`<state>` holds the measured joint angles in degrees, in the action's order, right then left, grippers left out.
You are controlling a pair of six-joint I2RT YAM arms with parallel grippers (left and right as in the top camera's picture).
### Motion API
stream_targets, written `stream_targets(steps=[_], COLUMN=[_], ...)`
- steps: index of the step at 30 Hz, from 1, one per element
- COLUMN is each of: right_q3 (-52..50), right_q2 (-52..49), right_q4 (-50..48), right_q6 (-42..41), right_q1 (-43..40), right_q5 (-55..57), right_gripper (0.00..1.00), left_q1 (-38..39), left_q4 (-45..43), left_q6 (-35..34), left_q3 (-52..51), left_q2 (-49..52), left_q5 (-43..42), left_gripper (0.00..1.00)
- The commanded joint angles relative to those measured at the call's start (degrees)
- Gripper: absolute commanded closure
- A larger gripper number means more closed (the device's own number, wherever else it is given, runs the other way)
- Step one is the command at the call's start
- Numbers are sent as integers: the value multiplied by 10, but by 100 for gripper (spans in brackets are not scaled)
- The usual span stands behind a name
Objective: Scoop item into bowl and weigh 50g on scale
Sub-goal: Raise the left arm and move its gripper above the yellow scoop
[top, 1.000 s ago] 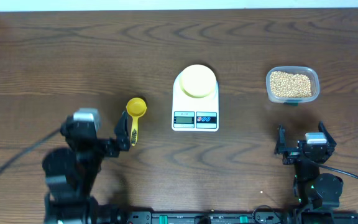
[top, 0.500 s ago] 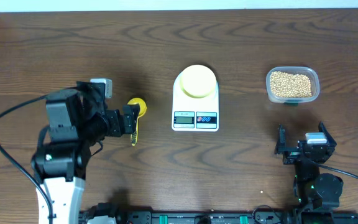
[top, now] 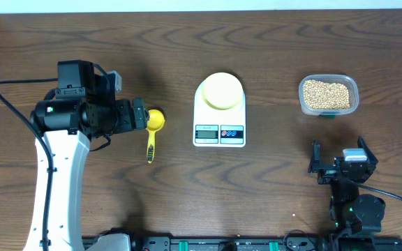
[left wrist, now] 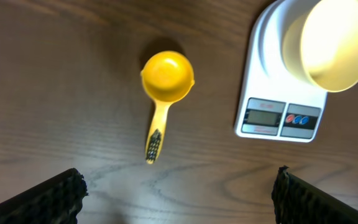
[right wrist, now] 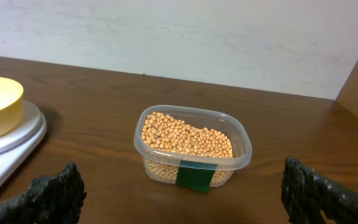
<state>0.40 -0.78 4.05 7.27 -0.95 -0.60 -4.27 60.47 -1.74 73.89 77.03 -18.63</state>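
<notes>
The tan beans [top: 328, 93] fill a clear container at the right; they also show in the right wrist view [right wrist: 188, 138]. The pale yellow-green bowl [top: 221, 90] stands on the white scale [top: 219, 132] at the centre, and both show in the left wrist view: bowl [left wrist: 334, 43], scale [left wrist: 278, 118]. A yellow scoop [top: 152, 129] lies left of the scale, empty [left wrist: 166, 78]. My left gripper [top: 138, 114] is open and hovers at the scoop's left side, with nothing between its jaws [left wrist: 179, 193]. My right gripper [top: 339, 159] is open and empty, near the front and short of the container [right wrist: 182, 193].
The clear container [top: 352, 94] has a green tape strip on its near wall [right wrist: 194, 176]. A wall runs behind the table's far edge [right wrist: 179, 37]. The left arm's white link [top: 58, 181] and cable lie over the table's left side.
My left arm has moved slightly toward the far side and come down a little, and its gripper now hovers by the scoop's cup. The scoop, scale and right arm have not moved.
</notes>
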Motion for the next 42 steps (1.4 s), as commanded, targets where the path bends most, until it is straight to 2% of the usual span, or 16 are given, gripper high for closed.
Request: stream_targets(steps=[1, 4, 26, 30, 42], right_q3=[-1, -1, -1, -1, -1], right_q2=[0, 0, 0, 0, 0], right_q4=[3, 3, 3, 3, 3], right_q6=[1, 1, 1, 1, 1], right_q1=[6, 6, 6, 6, 6], right_q5=[0, 0, 0, 0, 0], right_gripper=[1, 1, 1, 1, 1], left_q1=[2, 2, 2, 2, 56], left_q4=[-6, -12, -34, -42, -46], left_q6=[-8, -8, -21, -46, -46], left_q3=[8, 5, -5, -5, -26], left_q2=[-3, -3, 12, 12, 31], left_q5=[-45, -65, -64, -65, -43], left_gripper=[2, 2, 2, 2, 2])
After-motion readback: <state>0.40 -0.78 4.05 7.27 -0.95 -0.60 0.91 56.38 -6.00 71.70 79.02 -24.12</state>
